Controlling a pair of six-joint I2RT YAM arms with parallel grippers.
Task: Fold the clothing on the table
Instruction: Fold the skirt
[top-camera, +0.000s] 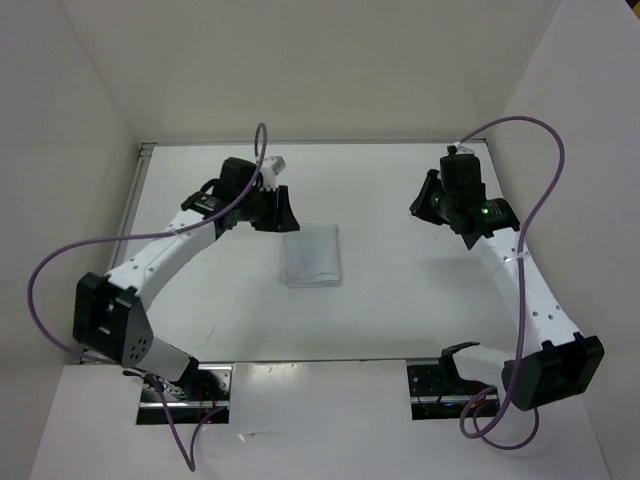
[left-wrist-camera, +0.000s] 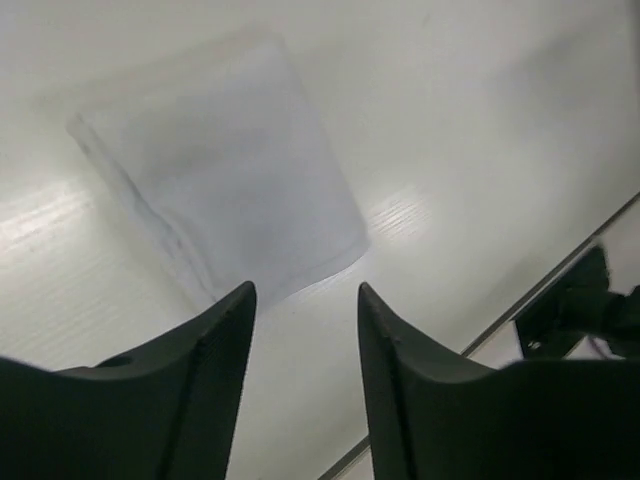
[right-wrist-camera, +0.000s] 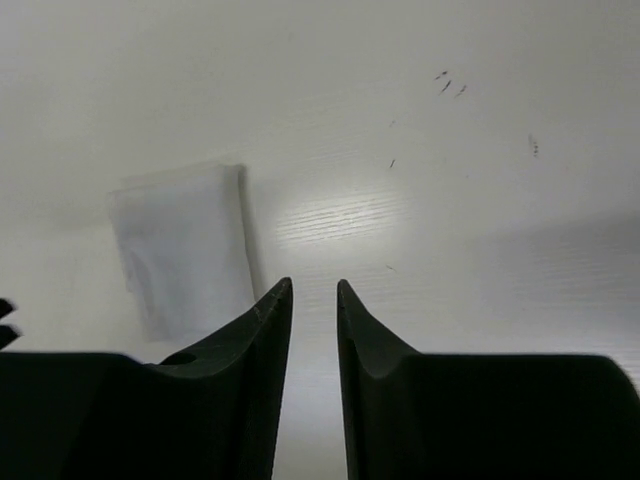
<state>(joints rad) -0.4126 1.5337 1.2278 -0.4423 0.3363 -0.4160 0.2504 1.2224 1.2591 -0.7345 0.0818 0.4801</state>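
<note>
The clothing (top-camera: 312, 256) lies folded into a small white rectangle in the middle of the table (top-camera: 390, 310). My left gripper (top-camera: 277, 212) hovers just left of and behind its far-left corner, open and empty. In the left wrist view the clothing (left-wrist-camera: 215, 165) lies beyond the fingertips of the left gripper (left-wrist-camera: 305, 292), with bare table between them. My right gripper (top-camera: 428, 205) is well to the right of the garment, also open and empty. In the right wrist view the clothing (right-wrist-camera: 182, 245) is off to the left of the right gripper (right-wrist-camera: 314, 288).
White walls enclose the table on three sides. A thin metal edge (top-camera: 137, 200) runs along the table's left side and across the back. Purple cables (top-camera: 545, 190) loop off both arms. The arm bases (top-camera: 185, 385) sit at the near edge.
</note>
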